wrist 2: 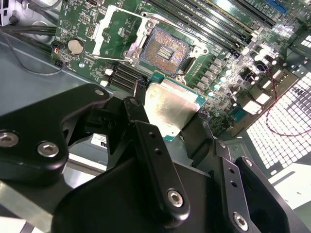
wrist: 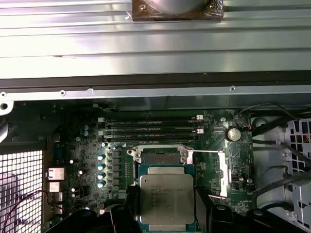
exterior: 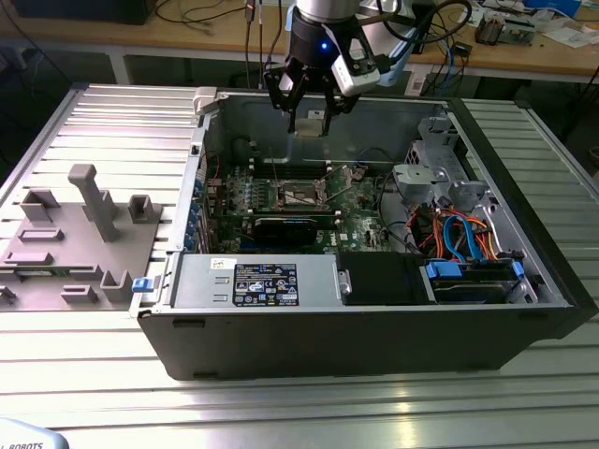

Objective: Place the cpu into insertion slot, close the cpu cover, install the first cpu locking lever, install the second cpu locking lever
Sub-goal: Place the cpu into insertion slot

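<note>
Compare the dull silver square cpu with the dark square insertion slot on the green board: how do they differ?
The cpu is clamped in the gripper, clear of the green board; the insertion slot sits in it, empty. The cpu's top is dull silver; the slot's floor is dark, silvery-rimmed. Both are square.

No print is reading legibly. The label on the power supply is carrying dense print and marks, too small to make out. In the first wrist view the cpu is showing faint etched lines, unreadable. A white object at the exterior view's lower left is showing lettering cut off by the edge.
</note>
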Available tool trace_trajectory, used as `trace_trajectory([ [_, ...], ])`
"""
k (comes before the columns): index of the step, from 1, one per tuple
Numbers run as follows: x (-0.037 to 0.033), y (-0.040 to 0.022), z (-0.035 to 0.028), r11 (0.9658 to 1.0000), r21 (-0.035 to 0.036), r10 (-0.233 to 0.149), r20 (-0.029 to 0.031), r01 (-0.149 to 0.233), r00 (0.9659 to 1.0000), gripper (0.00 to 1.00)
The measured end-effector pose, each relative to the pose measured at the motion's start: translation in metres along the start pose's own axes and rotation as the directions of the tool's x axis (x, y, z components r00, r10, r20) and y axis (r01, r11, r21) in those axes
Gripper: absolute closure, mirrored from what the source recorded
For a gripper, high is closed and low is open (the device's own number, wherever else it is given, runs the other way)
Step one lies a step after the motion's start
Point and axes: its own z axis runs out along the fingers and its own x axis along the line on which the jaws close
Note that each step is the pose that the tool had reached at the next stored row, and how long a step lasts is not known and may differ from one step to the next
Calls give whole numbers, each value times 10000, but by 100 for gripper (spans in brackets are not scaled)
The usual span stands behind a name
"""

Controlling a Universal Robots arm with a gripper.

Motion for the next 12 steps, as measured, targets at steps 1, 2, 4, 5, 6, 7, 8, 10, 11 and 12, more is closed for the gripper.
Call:
trace_trajectory([
  [1,0,0,2,10000,0,0,-1,0,10000,46],
  [2,0,0,3,10000,0,0,0,0,10000,46],
  [4,0,-1,9,10000,0,0,-1,0,10000,46],
  [5,0,-1,11,10000,0,0,-1,0,10000,46],
  [6,0,-1,13,10000,1,0,-1,0,10000,46],
  [7,0,-1,17,10000,0,0,-1,0,10000,46],
  [8,0,-2,18,10000,0,0,-1,0,10000,46],
  [10,-1,-2,25,10000,0,0,0,0,10000,46],
  [11,-1,-2,26,10000,1,0,0,0,10000,46],
  [12,0,-3,28,10000,1,0,-1,0,10000,46],
])
